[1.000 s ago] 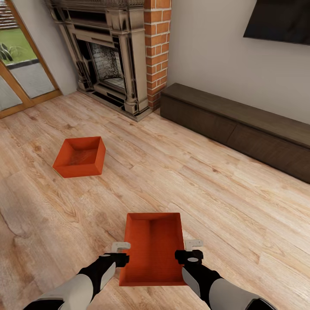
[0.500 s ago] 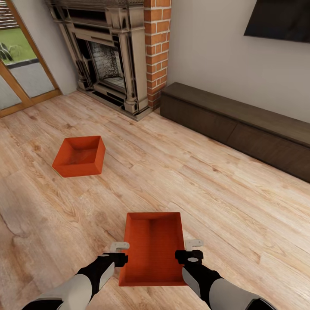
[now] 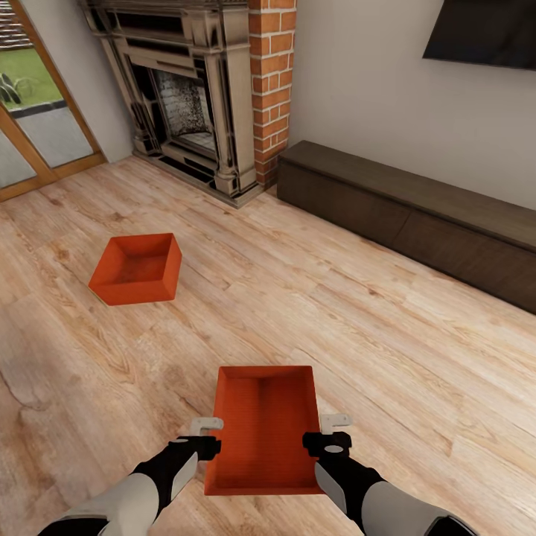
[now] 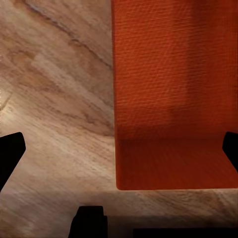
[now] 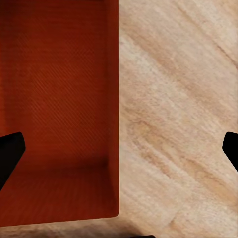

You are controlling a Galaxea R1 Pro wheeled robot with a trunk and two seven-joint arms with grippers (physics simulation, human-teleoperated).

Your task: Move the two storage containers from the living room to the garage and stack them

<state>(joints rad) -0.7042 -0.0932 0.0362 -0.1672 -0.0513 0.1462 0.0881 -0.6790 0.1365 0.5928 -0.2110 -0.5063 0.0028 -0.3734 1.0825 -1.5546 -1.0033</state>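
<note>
nothing moved, container (image 3: 264, 428) between open end effectors

1. Near storage container (image 3: 262, 428): orange-red rectangular open-top bin, low plain walls, empty, upright on the light wood-plank floor (image 3: 387, 357), long axis pointing away from the robot.
2. Far storage container (image 3: 137, 269): same type, empty, upright, slightly rotated, well apart from the first, toward the fireplace side.

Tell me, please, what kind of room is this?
Most likely a living room: a brick fireplace, a dark screen on the wall above a low cabinet, and a wood-plank floor.
</note>
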